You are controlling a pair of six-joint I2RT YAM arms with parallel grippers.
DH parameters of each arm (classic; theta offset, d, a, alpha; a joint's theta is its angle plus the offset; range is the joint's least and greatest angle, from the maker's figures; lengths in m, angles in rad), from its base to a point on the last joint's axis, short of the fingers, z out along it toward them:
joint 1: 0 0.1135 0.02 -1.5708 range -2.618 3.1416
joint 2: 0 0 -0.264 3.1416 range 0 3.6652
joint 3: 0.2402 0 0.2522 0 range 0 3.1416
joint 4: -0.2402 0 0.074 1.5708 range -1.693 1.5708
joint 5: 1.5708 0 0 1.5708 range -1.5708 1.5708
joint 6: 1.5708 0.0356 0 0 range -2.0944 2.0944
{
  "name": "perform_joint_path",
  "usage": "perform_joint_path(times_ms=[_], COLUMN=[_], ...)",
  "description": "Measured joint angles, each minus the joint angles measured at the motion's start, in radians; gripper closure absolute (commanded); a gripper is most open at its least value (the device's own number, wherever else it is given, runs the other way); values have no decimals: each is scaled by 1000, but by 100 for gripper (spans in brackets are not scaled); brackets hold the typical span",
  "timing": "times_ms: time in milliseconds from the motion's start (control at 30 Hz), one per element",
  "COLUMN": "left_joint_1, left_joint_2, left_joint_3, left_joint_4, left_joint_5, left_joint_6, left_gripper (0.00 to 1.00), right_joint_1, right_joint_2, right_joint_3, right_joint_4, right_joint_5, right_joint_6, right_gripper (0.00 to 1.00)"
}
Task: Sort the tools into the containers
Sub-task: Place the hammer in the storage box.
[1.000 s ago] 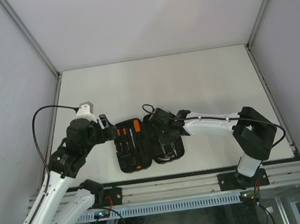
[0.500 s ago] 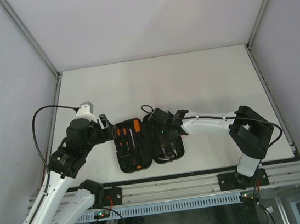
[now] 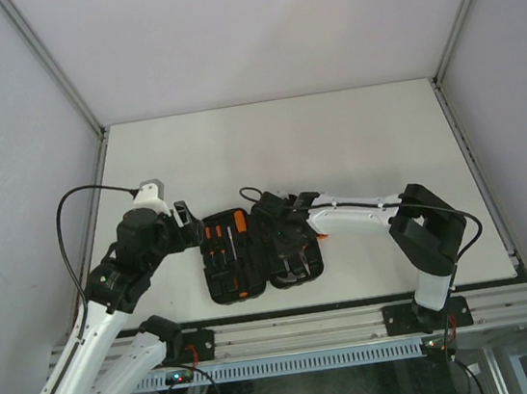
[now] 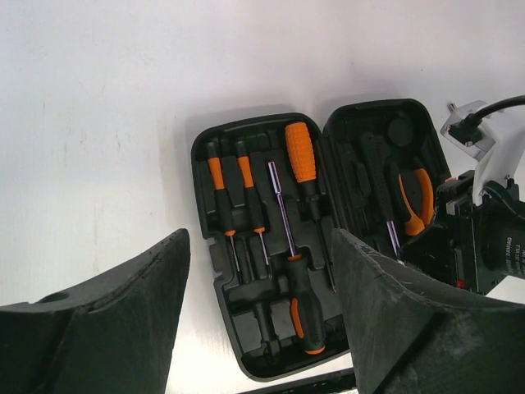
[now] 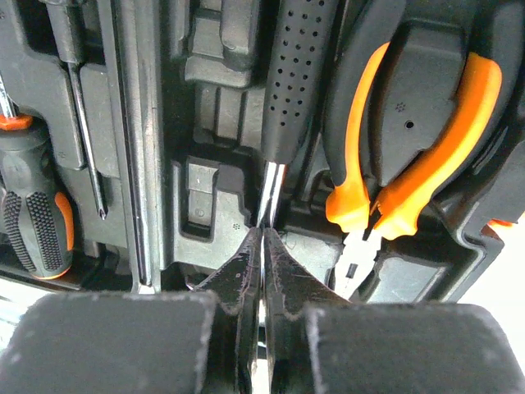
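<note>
The black tool case [image 3: 216, 291] lies open near the table's front edge, both halves up. Its left half [image 4: 197, 164] holds slim black-and-orange screwdrivers [image 4: 216, 176], an orange-handled driver [image 4: 300, 152] and a thick black-and-orange one [image 4: 302, 308]. Orange-handled pliers [image 5: 484, 107] sit in the right half. Beside them lies a black dotted-handled tool [image 5: 291, 82] with a slim steel shaft. I cannot tell whether it is the hammer or the long screwdriver. My right gripper [image 5: 264, 234] is shut just above that shaft, over the right half [image 3: 288, 252]. My left gripper [image 4: 260, 238] hovers open left of the case [image 3: 188, 228].
The right arm's forearm [image 3: 363, 215] stretches across the table from its base to the case. White side walls and metal rails [image 3: 472, 160] bound the table. The frame bar [image 3: 358, 321] runs just in front of the case.
The right arm's elbow and wrist have shifted left, carrying the shut gripper slightly left over the case's right half. The left arm has not moved.
</note>
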Motion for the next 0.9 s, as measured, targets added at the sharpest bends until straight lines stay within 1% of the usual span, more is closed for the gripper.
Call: perform_joint_path(times_ms=[267,900], left_joint_1=[0,0], left_joint_2=[-4,-13], left_joint_3=[0,0], left_joint_4=[0,0], left_joint_5=[0,0], left_joint_6=[0,0], left_gripper=[26,26], right_joint_1=[20,21], right_joint_2=[12,8], right_joint_3=[12,-56], right_joint_4=[-15,39], right_joint_5=[35,40], right_joint_6=[1,9], right_gripper=[100,100])
